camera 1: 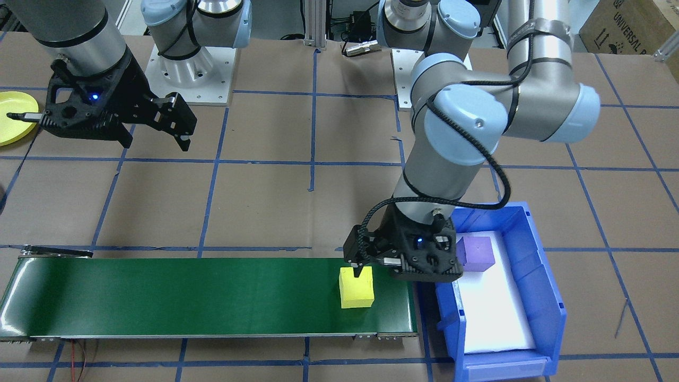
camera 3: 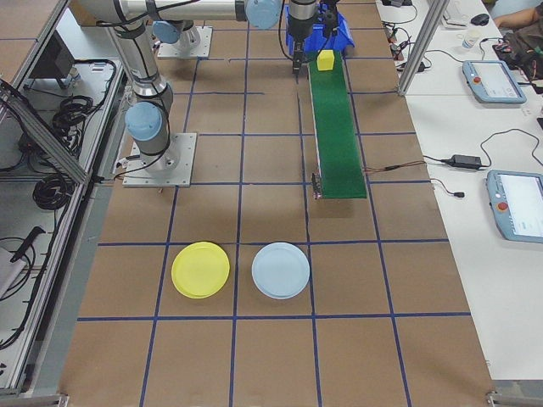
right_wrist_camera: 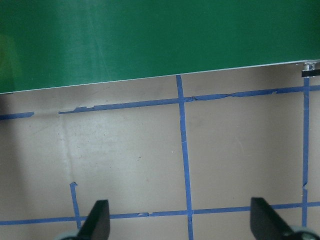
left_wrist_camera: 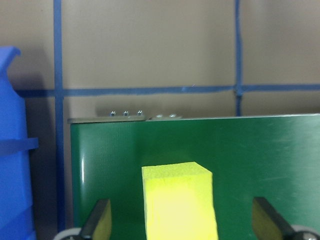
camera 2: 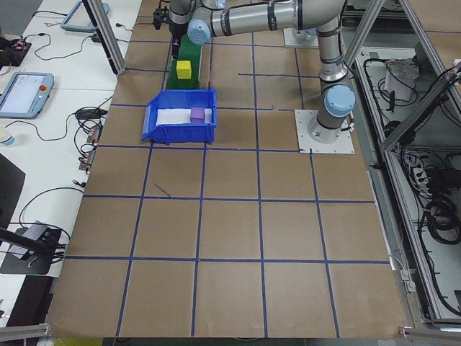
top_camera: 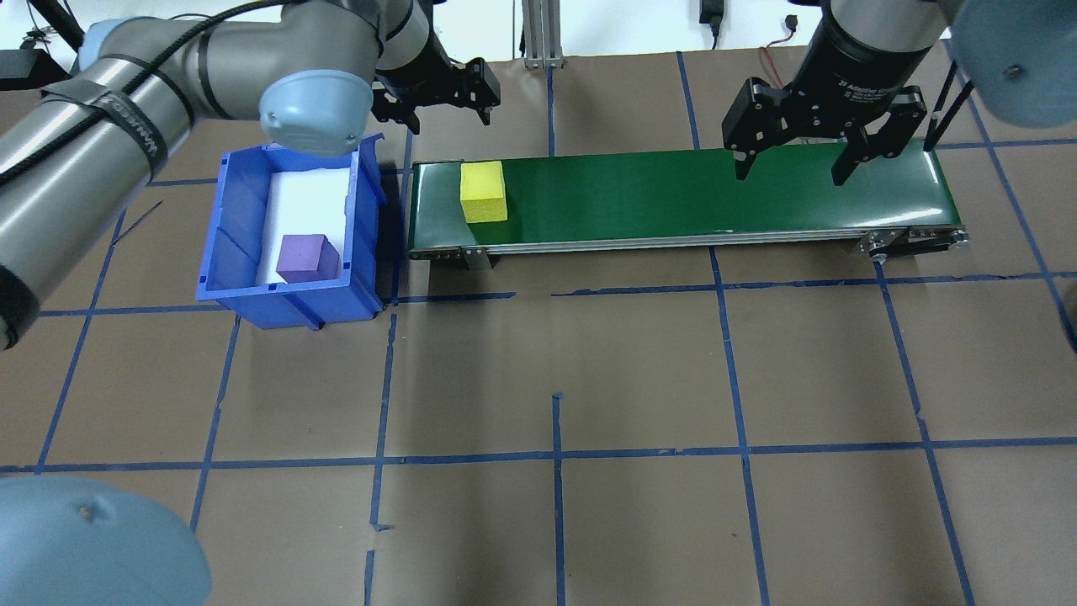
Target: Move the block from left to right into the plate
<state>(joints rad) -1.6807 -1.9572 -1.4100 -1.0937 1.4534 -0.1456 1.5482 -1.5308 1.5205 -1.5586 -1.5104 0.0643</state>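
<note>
A yellow block (camera 1: 356, 289) (top_camera: 483, 191) rests on the green conveyor belt (camera 1: 185, 297) at the end beside the blue bin. My left gripper (camera 1: 360, 268) (left_wrist_camera: 182, 220) hangs just over the block, open; its fingers (left_wrist_camera: 100, 222) stand wide on either side without touching it. Over the table beside the belt my right gripper (top_camera: 791, 172) (right_wrist_camera: 180, 220) is open and holds nothing. The yellow plate (camera 3: 200, 270) (camera 1: 13, 116) lies on the table on my right side, away from the belt.
The blue bin (top_camera: 219, 244) next to the belt holds a purple block (top_camera: 307, 257) on a white liner. A light blue plate (camera 3: 281, 270) lies beside the yellow plate. Brown paper with blue tape lines covers the table.
</note>
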